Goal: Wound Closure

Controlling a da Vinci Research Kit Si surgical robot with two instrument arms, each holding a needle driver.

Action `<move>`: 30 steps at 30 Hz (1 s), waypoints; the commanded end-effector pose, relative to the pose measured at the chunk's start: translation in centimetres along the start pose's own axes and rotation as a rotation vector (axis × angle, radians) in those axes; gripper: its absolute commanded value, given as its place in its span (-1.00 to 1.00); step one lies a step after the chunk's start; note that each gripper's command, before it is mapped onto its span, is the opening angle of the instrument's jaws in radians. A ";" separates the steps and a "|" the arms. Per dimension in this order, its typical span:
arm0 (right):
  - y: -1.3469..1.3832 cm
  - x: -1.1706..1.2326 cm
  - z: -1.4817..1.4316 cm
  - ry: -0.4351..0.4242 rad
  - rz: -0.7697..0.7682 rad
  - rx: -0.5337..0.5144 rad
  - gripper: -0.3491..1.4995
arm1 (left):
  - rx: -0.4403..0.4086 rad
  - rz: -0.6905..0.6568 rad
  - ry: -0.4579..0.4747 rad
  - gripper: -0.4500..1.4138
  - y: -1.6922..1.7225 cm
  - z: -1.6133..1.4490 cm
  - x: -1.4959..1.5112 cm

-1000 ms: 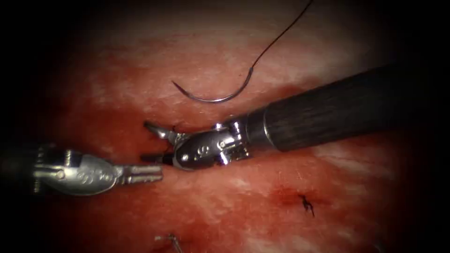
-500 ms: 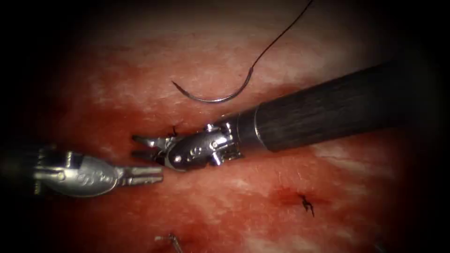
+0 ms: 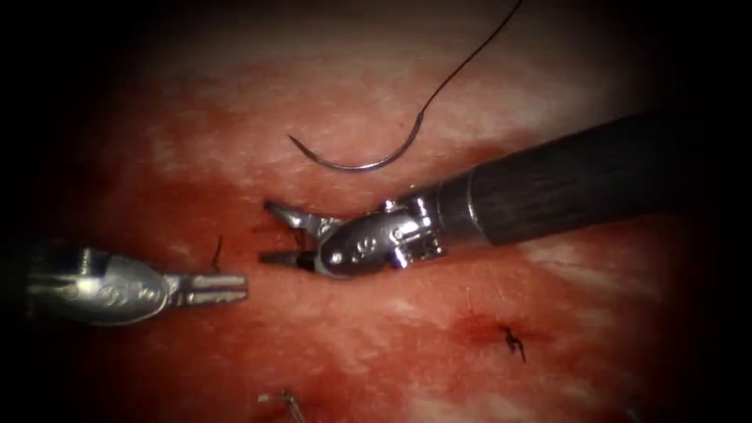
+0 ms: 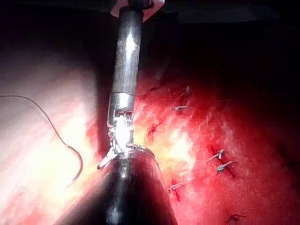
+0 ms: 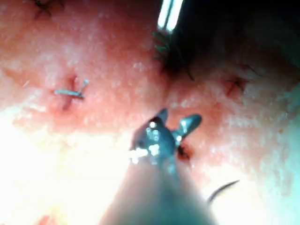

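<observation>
Needle: curved, thin, dark steel, lying free on the tissue above the tools, not driven in, held by neither tool. Thread: dark, running from the needle's right end up and away. Right pincer: jaws apart, holding nothing, over a dark stitch. Left pincer: jaws together, holding nothing; a short cut end of thread just above it. Tissue: pale at the top, wet with red fluid below; a knotted stitch to the lower right.
</observation>
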State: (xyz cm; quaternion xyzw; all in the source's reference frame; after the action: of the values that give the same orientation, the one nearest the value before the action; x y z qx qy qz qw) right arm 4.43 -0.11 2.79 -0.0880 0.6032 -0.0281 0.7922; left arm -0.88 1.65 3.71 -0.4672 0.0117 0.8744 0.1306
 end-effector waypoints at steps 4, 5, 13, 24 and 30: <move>0.06 0.10 -0.32 0.023 0.038 -0.030 0.74 | 0.048 -0.007 -0.013 -1.00 -0.30 0.00 -0.39; 0.09 0.13 -0.37 0.024 0.042 -0.035 0.74 | 0.054 -0.010 -0.015 -1.00 -0.40 0.00 -0.51; 0.20 0.06 -0.65 0.002 0.054 -0.088 0.74 | 0.101 -0.076 -0.085 -1.00 -1.15 0.25 -1.72; 0.18 -0.06 -0.67 -0.018 0.079 -0.102 0.74 | 0.027 -0.243 -0.215 -0.64 -1.44 0.36 -2.80; 0.13 -0.10 -0.66 -0.018 0.085 -0.103 0.74 | 0.064 -0.356 -0.271 0.62 -1.45 0.14 -2.87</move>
State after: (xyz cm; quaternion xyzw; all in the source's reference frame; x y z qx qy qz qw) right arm 3.72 0.02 2.65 -0.1029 0.5992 0.0383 0.7930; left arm 0.96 2.49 6.20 -0.3358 -0.0604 0.8916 0.2979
